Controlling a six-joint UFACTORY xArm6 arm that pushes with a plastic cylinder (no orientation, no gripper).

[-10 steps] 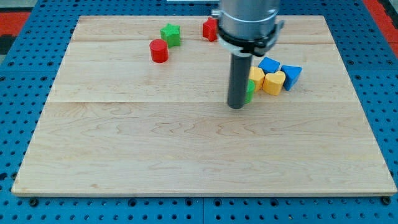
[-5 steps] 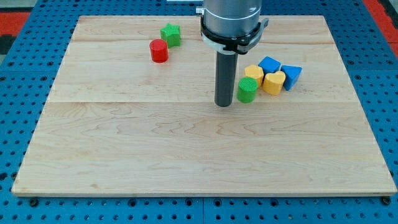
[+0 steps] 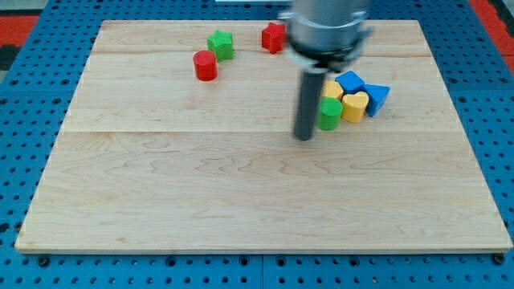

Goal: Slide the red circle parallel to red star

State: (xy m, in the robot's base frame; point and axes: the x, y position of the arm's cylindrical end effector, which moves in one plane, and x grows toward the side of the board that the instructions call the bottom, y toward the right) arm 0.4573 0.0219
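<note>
While my tip [image 3: 305, 138] moves fast just left of the green circle [image 3: 328, 116] — touching nothing I can confirm — the red circle [image 3: 206, 65], up-left, sits unpushed below the red star [image 3: 274, 37].

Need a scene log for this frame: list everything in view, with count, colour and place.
red circle: 1, red, upper left of the board
green star: 1, green, just up-right of the red circle
red star: 1, red, top centre, partly behind the arm
green cylinder: 1, green, right of centre, beside the rod
yellow blocks: 2, yellow, right of the green cylinder, one partly hidden
blue blocks: 2, blue, right end of that cluster
board: 1, light wood, on a blue pegboard
my tip: 1, dark rod, just left of the green cylinder, far from the red circle
</note>
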